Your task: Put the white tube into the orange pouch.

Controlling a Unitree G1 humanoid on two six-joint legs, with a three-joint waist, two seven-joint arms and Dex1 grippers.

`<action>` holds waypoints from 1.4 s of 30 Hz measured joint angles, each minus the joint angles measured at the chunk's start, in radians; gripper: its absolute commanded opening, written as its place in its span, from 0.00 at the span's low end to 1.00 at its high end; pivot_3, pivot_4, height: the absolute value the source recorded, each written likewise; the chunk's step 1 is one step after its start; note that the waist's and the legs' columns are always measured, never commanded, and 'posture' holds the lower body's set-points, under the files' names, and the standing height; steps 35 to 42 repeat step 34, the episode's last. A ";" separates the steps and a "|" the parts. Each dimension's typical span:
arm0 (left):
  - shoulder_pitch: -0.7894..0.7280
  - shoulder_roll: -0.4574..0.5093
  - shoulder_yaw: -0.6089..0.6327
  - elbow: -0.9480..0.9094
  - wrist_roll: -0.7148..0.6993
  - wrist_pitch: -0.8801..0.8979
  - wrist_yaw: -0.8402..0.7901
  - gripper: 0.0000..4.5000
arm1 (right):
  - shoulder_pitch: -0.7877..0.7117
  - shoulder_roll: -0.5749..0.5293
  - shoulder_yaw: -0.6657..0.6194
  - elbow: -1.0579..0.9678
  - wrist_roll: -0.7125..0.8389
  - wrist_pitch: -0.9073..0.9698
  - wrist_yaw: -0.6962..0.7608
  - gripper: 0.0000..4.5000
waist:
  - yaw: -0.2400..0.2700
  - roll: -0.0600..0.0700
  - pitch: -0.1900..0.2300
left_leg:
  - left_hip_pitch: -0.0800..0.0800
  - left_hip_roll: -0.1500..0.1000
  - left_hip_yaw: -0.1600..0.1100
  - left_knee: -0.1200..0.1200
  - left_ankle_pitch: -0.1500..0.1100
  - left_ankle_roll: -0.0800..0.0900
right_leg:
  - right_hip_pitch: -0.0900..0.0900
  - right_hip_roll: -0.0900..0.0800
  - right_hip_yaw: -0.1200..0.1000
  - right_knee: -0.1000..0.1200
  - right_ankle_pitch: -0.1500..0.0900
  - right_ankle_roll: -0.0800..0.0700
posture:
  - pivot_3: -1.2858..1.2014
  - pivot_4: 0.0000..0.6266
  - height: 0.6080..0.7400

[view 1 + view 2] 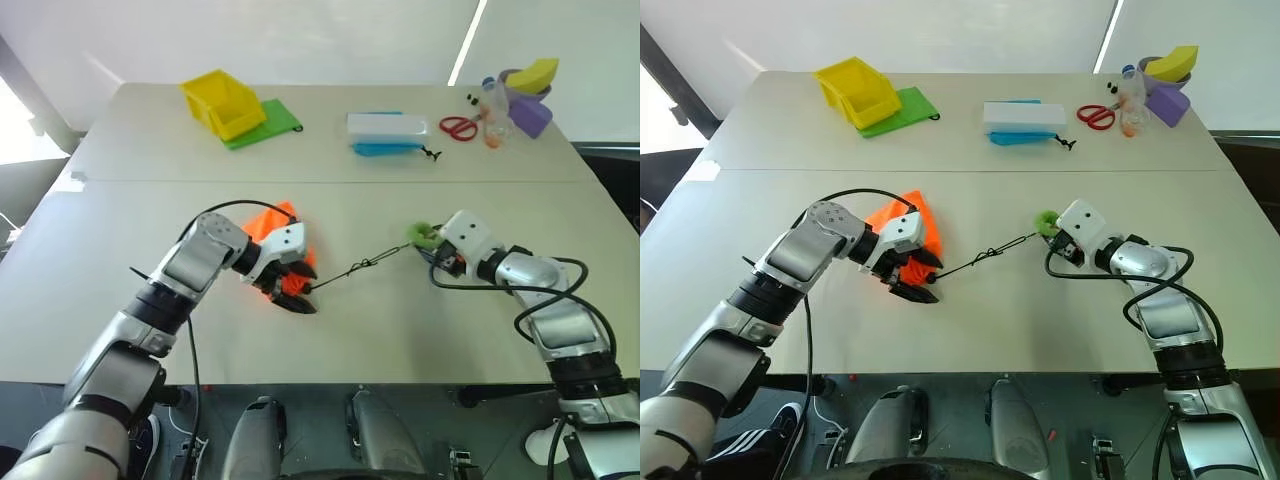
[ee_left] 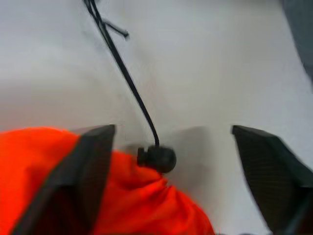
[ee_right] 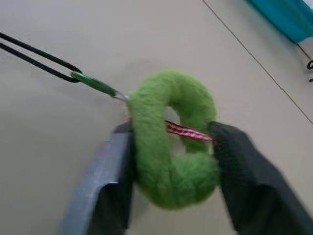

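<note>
Your left hand (image 2: 171,161) is hovering spread at the cinched mouth of the orange pouch (image 1: 275,232), mid-bench. Your right hand (image 3: 168,166) is flanking the green ring (image 3: 171,147). You can see the white tube.

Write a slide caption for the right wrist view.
Right gripper fingers flank the fuzzy green ring on the pouch's black cord.

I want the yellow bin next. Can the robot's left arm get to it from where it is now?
Probably not without leaning: the yellow bin sits at the table's far edge, well beyond the left gripper, though nothing blocks the way.
</note>
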 measured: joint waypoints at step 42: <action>0.494 0.066 0.764 0.032 -0.203 -0.318 0.663 1.00 | 0.291 0.044 -0.090 -0.323 0.324 0.020 0.174 0.99 | 0.003 -0.001 -0.001 | 0.002 0.001 0.002 0.001 0.000 0.000 | 0.001 -0.003 -0.001 0.000 0.000 -0.003 | 0.52 0.24 1.00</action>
